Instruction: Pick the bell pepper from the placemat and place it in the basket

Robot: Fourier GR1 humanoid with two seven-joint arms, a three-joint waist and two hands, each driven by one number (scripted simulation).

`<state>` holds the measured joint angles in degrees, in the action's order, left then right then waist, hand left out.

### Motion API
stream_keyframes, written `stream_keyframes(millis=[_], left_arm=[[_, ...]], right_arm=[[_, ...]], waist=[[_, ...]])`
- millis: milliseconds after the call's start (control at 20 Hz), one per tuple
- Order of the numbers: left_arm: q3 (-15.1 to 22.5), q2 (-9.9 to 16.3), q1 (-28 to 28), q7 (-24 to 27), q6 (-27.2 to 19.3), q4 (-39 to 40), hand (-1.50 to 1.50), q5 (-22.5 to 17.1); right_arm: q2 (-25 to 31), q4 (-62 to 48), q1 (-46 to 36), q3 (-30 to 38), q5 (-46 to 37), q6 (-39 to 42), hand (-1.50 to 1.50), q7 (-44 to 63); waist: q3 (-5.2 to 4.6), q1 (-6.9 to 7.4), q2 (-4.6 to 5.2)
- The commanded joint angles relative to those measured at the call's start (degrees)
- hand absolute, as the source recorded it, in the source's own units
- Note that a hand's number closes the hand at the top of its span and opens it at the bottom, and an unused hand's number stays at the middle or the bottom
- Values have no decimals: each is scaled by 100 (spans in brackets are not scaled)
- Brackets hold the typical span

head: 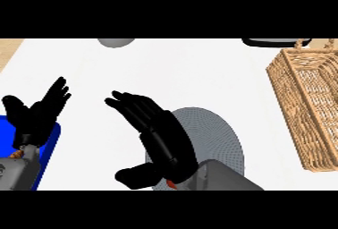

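Note:
A grey round placemat (218, 134) lies on the white counter near the front. My right hand (165, 143) hovers over its left half, open, fingers stretched up and to the left, thumb out at the lower left. Under the wrist a small red-orange patch shows, probably the bell pepper (170, 183); the hand and forearm hide the rest of it. The wicker basket (310, 103) stands along the right edge, apart from the hand. My left hand (36, 116) rests open at the far left, fingers up.
A blue object (48, 152) lies under the left hand at the left edge. A grey rounded thing (117, 42) sits at the counter's back edge, and a dark object (271, 42) sits behind the basket. A wooden strip (9, 51) borders the back left.

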<state>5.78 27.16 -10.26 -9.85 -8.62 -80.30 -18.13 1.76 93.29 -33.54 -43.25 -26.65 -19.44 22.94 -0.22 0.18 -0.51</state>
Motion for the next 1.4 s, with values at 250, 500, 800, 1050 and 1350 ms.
stream_keyframes(millis=[250,500,800,1050,1350], left_arm=[[-161,61,-23,-23,-61,188,0,20],[-23,-139,132,86,-83,240,0,111],[-158,-64,-96,23,-53,268,0,75],[-317,125,-33,-74,189,143,0,-73],[-212,-154,70,201,85,263,0,115]], right_arm=[[355,-278,-1593,155,-1109,2145,-150,3541],[279,266,-2478,913,-415,3773,-150,5050],[205,283,-2464,1396,1189,4669,-150,5482],[672,1208,-2126,1740,2021,4677,-150,5855],[1131,2646,-1556,1702,2253,4182,-150,6213]], waist=[[-23,-241,-134],[5,-179,-57],[10,-234,-39],[21,-213,-43],[16,-245,-27]])
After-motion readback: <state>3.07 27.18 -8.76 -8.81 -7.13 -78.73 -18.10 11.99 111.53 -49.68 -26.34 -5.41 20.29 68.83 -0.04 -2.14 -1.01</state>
